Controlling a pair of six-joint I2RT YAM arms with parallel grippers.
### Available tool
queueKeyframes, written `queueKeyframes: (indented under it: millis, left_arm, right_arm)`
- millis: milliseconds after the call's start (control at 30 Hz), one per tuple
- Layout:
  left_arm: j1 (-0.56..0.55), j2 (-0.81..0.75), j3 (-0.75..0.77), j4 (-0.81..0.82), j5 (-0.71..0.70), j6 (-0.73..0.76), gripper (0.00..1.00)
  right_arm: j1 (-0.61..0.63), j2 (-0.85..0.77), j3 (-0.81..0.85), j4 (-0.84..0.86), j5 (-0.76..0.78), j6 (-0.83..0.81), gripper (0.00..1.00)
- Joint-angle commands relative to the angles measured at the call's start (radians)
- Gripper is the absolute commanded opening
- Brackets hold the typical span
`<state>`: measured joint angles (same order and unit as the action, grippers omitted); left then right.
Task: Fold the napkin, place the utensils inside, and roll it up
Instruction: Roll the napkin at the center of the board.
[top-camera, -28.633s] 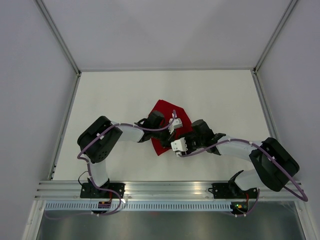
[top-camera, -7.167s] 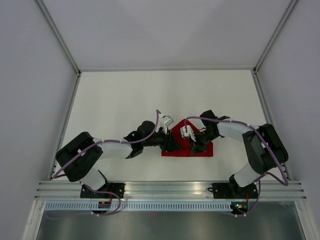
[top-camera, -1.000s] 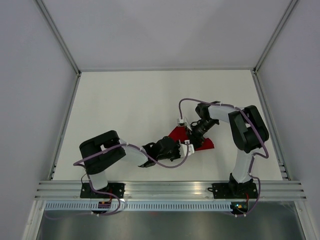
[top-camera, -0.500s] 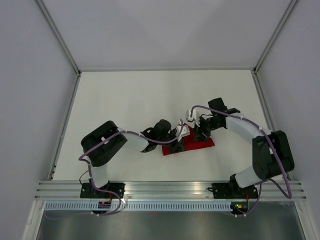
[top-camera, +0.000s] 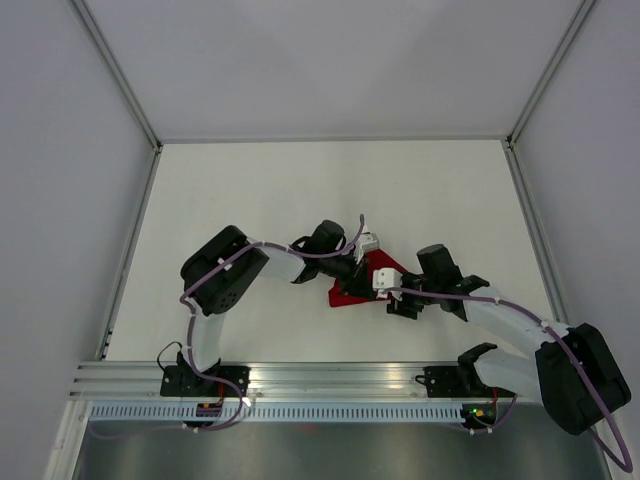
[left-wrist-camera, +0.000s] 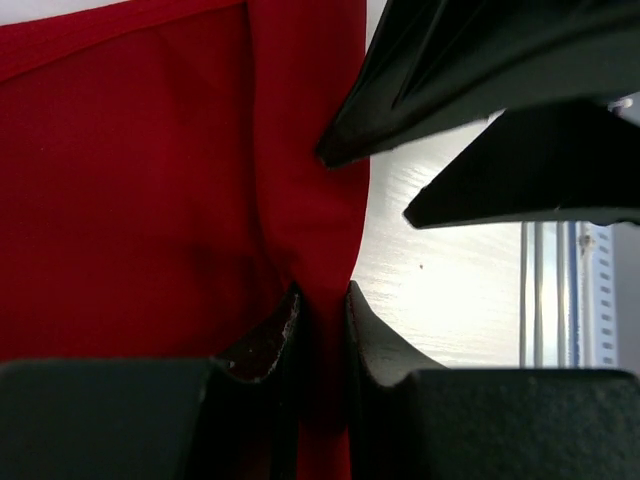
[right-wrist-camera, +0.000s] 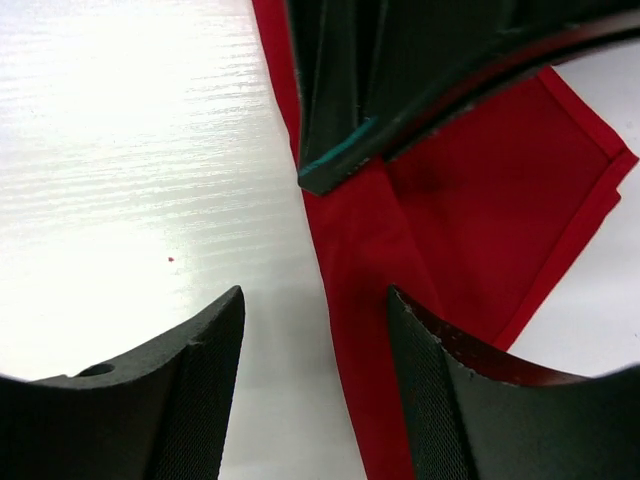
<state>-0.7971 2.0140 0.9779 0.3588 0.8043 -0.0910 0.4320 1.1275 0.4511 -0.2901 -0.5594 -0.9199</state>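
Pinching a raised fold of the thin bright red cloth napkin (left-wrist-camera: 150, 180), the left hand (left-wrist-camera: 322, 310) has its two black fingers (left-wrist-camera: 265, 345) pressed together on the cloth, with only the red ridge between them. The napkin sits folded into a small flat shape on the white bench (top-camera: 250, 200), slightly right of centre and toward the near side. In the top view both hands cover much of it. The right hand (right-wrist-camera: 315, 320) is spread and grips nothing. One of its fingers (right-wrist-camera: 200, 370) is over bare bench and the other (right-wrist-camera: 440, 380) over red cloth, with the napkin's long edge running between them (contact with the cloth can't be judged). The tips of the two hands are just beside each other, facing across the fold.
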Motion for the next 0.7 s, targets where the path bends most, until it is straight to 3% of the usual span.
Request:
queueKeyframes:
  millis: [0, 233, 533, 633, 667]
  left_arm:
    - [0.007, 0.104, -0.038, -0.254, -0.021, -0.045, 0.02]
    - [0.025, 0.117, -0.038, -0.262, 0.036, -0.078, 0.02]
    - [0.036, 0.158, -0.005, -0.29, 0.09, -0.095, 0.02]
    - [0.044, 0.155, -0.008, -0.279, 0.093, -0.11, 0.02]
    - [0.045, 0.149, -0.008, -0.273, 0.093, -0.113, 0.04]
  right_arm:
    - [0.046, -0.006, -0.043, 0.147, 0.076, 0.012, 0.64]
    - [0.12, 0.051, -0.095, 0.226, 0.154, -0.002, 0.64]
    - [0.129, 0.087, -0.126, 0.27, 0.184, -0.016, 0.58]
    - [0.129, 0.098, -0.12, 0.252, 0.185, -0.028, 0.44]
    - [0.131, 0.1, -0.117, 0.238, 0.184, -0.033, 0.33]
